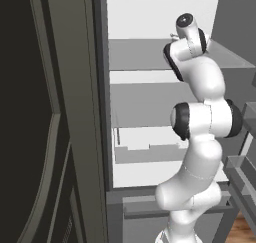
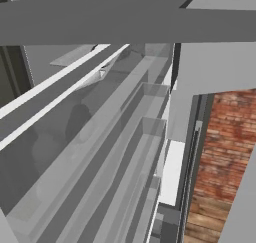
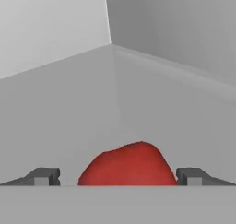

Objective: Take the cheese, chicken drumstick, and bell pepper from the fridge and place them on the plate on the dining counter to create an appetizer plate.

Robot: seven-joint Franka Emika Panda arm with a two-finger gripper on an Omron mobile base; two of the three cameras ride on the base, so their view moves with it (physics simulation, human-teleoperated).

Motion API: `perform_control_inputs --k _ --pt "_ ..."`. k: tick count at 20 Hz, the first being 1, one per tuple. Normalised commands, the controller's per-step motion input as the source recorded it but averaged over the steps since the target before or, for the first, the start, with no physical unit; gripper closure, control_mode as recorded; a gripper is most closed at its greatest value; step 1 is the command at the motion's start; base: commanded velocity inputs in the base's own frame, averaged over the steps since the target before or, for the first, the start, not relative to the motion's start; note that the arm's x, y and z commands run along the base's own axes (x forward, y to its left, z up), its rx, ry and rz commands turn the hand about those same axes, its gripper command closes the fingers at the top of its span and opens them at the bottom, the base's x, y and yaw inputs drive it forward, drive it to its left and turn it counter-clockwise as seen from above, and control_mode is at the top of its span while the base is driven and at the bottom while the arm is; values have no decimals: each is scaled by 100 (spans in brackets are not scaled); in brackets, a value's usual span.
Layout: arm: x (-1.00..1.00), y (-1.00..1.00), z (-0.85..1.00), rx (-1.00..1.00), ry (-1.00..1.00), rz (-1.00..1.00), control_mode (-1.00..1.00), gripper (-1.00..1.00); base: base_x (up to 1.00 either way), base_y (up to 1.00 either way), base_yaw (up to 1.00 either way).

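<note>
In the hand view the red bell pepper [image 3: 126, 165] lies on a glass shelf of the fridge [image 3: 138, 89], right between my two dark fingertips. My gripper [image 3: 118, 177] is open, one fingertip on each side of the pepper with a small gap to it. The left base view has my white arm reaching up into the upper part of the open fridge [image 1: 150, 22], the hand hidden behind the wrist. Cheese, chicken drumstick, plate and dining counter are out of view.
The fridge's back corner and walls [image 3: 109, 29] close in beyond the pepper. Lower glass shelves [image 1: 145, 112] and a white drawer [image 1: 145, 152] sit below my arm. The fridge door with its racks [image 2: 150, 137] stands open at the right, with a brick wall [image 2: 225, 147] beyond it.
</note>
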Motion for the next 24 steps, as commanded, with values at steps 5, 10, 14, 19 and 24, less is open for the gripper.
perform_control_inputs --k 5,10,14,19,24 --pt "22 -25 -6 0 0 -6 -100 -100 0 0 0" --pt "14 -12 -23 0 0 -5 -100 -100 0 0 0" --pt "0 -1 -53 0 0 -5 -100 -100 0 0 0" --pt "0 -2 -70 0 0 -5 -100 -100 0 0 0" --pt "5 -20 -75 0 -4 -4 -100 -100 0 0 0"
